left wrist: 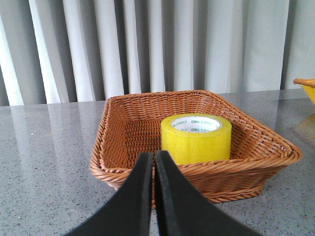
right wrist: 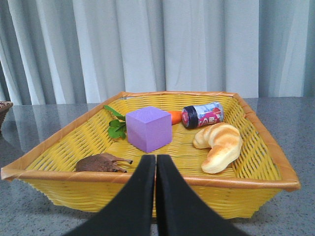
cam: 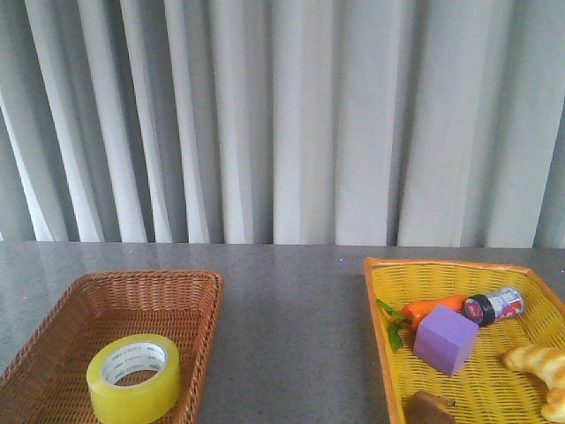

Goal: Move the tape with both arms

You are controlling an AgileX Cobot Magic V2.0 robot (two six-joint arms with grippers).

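yellow tape roll lying flat in the brown basket, both grippers pinched closed

the brown woven wicker basket [cam: 190, 296] sits on the grey speckled table [cam: 291, 336] on the robot's left, and the fat yellow roll of packing tape [cam: 133, 378] lies flat in it, core hole up, near the basket's front. whether this basket is the tape's source or its goal cannot be told from this scene; it fits either.

the roll looks light and rigid: tight plastic film wound on a white cardboard core [left wrist: 196, 124], so it should not crush. its outer wall is glossy and likely slippery, so a firmer hold would be one finger inside the hole and one outside, pinching the wall. that also leaves the far side free for the other arm.

the left gripper [left wrist: 153, 162] hangs before the basket's near rim, black fingers pressed together, holding nothing. the right gripper [right wrist: 155, 164] is likewise closed and empty, facing the yellow woven basket [right wrist: 64, 147].
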